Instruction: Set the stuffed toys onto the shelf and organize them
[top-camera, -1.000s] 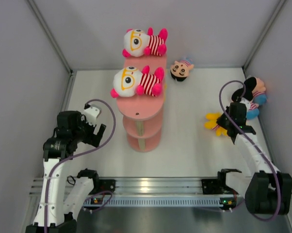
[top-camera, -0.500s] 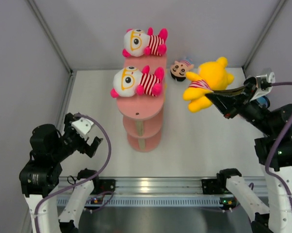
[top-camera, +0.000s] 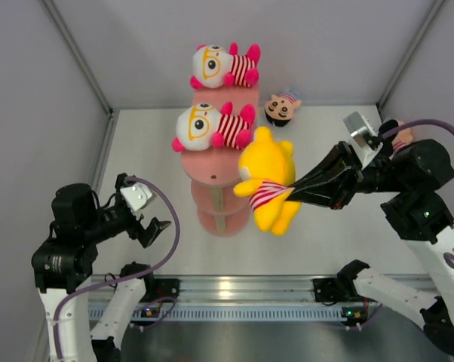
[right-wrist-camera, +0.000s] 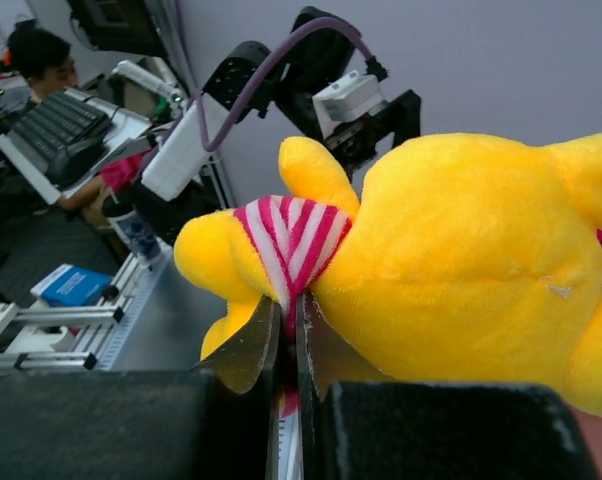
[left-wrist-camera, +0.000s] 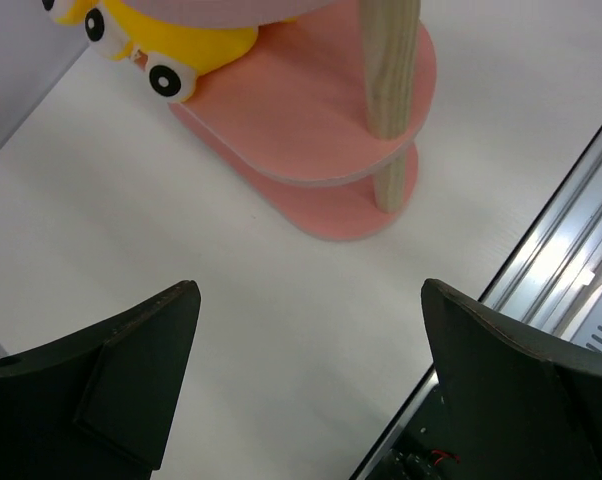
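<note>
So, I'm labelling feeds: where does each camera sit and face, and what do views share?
Top external: overhead behind the bases, looking down on the white table; left arm, right arm show.
Left wrist: facing the salmon-pink three-tier shelf's lower tiers; its open fingers show.
Right wrist: faces the left arm; its fingers pinch the yellow plush bear's striped shirt.
Shared: top and right wrist show the bear.

Left arm [top-camera: 65, 253] standing folded at 8 o'clock of top view, elbow raised high, wrist pointing toward 2 o'clock. Left claw [top-camera: 148, 213] gaping wide, fingers [left-wrist-camera: 131, 370] spread far apart, gripping nothing. Right arm [top-camera: 427, 204] rising from 4 o'clock, forearm reaching toward 9 o'clock. Right claw [top-camera: 291, 192] pinching tight on striped shirt of yellow bear [top-camera: 266, 162], holding it aloft.
</note>
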You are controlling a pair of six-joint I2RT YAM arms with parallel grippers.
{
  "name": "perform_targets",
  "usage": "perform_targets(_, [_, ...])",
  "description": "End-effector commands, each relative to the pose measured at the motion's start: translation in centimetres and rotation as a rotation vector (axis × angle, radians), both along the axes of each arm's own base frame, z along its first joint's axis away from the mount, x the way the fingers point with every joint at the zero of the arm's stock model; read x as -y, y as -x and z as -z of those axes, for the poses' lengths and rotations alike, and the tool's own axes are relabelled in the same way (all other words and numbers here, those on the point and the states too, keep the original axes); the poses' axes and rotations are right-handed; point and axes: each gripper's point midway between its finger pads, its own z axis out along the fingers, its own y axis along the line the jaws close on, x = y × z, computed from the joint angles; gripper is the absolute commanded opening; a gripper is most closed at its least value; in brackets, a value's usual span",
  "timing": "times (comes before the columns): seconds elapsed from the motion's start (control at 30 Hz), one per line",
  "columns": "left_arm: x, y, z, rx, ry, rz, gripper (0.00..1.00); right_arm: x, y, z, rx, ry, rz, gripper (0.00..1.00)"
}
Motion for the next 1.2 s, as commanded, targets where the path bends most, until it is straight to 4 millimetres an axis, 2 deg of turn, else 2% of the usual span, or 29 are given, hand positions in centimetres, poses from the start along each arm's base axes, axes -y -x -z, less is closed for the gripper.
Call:
perform_targets(0.0, [1.6,0.7,-2.8,0.068,0.043,0.108,0.99,-2.4,0.6,-2.0,0.111,-0.018,-0.078,0.0])
perform_targets(0.03, [1.8,0.9,-3.3,0.076,0.052,0.121,0.99,-3.3,2.2,-2.3,0.111,-0.005,-0.139,0.0])
perform_targets(0.07, [1.9,1.0,-4.0,0.089,0.058,0.127,0.99,-5.2,1.8,-1.6,0.143,0.022,-0.163,0.0])
perform_targets(0.1, [1.9,1.1,-4.4,0.104,0.057,0.133,0.98,-5.7,2.2,-2.6,0.169,0.016,-0.165,0.0])
perform_targets(0.13, [1.9,1.2,-4.6,0.115,0.054,0.135,0.98,-6.6,4.0,-2.1,0.168,0.038,-0.24,0.0])
perform_targets(0.17, [1.9,1.2,-4.8,0.135,0.042,0.143,0.99,-8.1,3.9,-1.5,0.173,0.056,-0.268,0.0])
perform_targets(0.23, [1.9,1.2,-4.9,0.143,0.037,0.148,0.99,-8.9,5.2,-2.5,0.203,0.018,-0.348,0.0])
perform_targets(0.37, [2.4,1.8,-5.8,0.162,0.057,0.182,0.99,-11.3,4.7,-1.5,0.157,0.047,-0.401,0.0])
perform_targets(0.67, [4.4,4.3,-10.5,0.239,0.14,0.319,0.99,-13.6,5.0,-0.3,0.133,0.075,-0.456,0.0])
perform_targets(0.9, [5.7,5.7,-12.3,0.246,0.197,0.439,0.98,-14.8,5.4,0.2,0.122,0.079,-0.494,0.0])
perform_targets(0.93, [5.9,6.1,-12.6,0.251,0.207,0.462,0.94,-14.9,5.5,0.0,0.126,0.07,-0.5,0.0])
perform_targets(0.97, [6.0,6.2,-12.6,0.245,0.214,0.474,0.84,-15.2,5.5,0.1,0.124,0.069,-0.505,0.0])
perform_targets(1.0, [6.1,6.3,-12.7,0.246,0.218,0.486,0.61,-15.2,5.6,0.0,0.122,0.067,-0.514,0.0])
perform_targets(1.07, [6.3,6.6,-12.6,0.237,0.232,0.512,0.37,-15.6,5.6,0.0,0.113,0.066,-0.527,0.0])
perform_targets(1.1, [6.4,6.7,-12.6,0.238,0.233,0.516,0.16,-15.7,5.6,0.1,0.109,0.068,-0.529,0.0])
perform_targets(1.13, [6.4,6.8,-12.4,0.235,0.234,0.514,0.01,-15.9,5.6,0.1,0.107,0.069,-0.532,0.0])
perform_targets(1.17, [6.3,6.8,-12.4,0.234,0.234,0.512,0.0,-16.0,5.6,0.3,0.103,0.073,-0.534,0.0])
